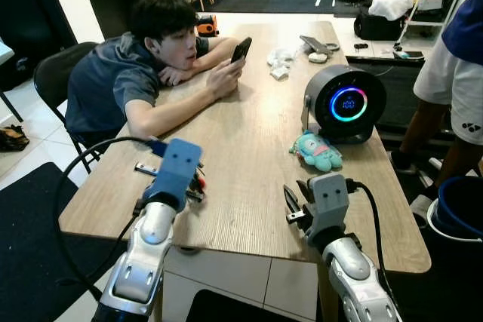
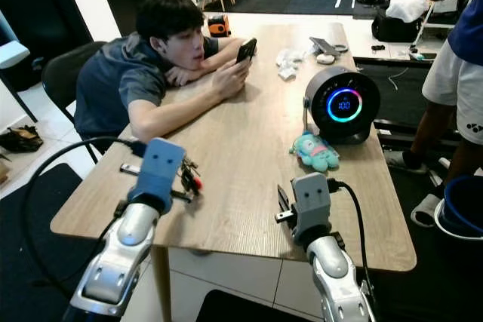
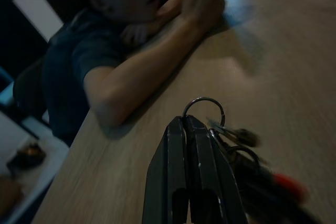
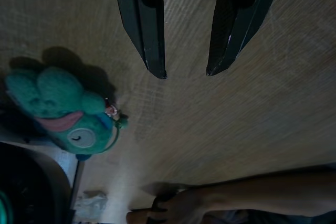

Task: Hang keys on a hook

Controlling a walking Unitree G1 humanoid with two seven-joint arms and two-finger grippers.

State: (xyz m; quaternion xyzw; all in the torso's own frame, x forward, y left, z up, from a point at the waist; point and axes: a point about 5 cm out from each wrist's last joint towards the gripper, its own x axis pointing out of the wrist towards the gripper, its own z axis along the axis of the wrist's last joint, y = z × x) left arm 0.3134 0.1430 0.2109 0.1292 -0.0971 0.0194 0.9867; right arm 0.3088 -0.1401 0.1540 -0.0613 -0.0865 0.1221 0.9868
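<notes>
left gripper (image 3: 191,124): over the near left part of the table (image 1: 249,148), fingers pressed together at the key ring, holding the keys up off the table.
keys (image 2: 189,176): a bunch with a red bit, hanging from the left gripper, near the table's left edge; ring (image 3: 203,109) shows at the fingertips.
right gripper (image 4: 186,72): low over the near right part of the table, fingers apart, nothing between them.
toy (image 1: 318,151): green plush, lying beyond the right gripper, just in front of the speaker.
speaker (image 1: 344,102): round, dark, with a lit ring, on the right side of the table.
seated person (image 1: 136,65): leaning on the left side of the table, holding a phone (image 1: 241,49).
standing person (image 1: 453,73): beside the table's right side, white shorts.
far end: tissues (image 1: 280,62) and small items.
</notes>
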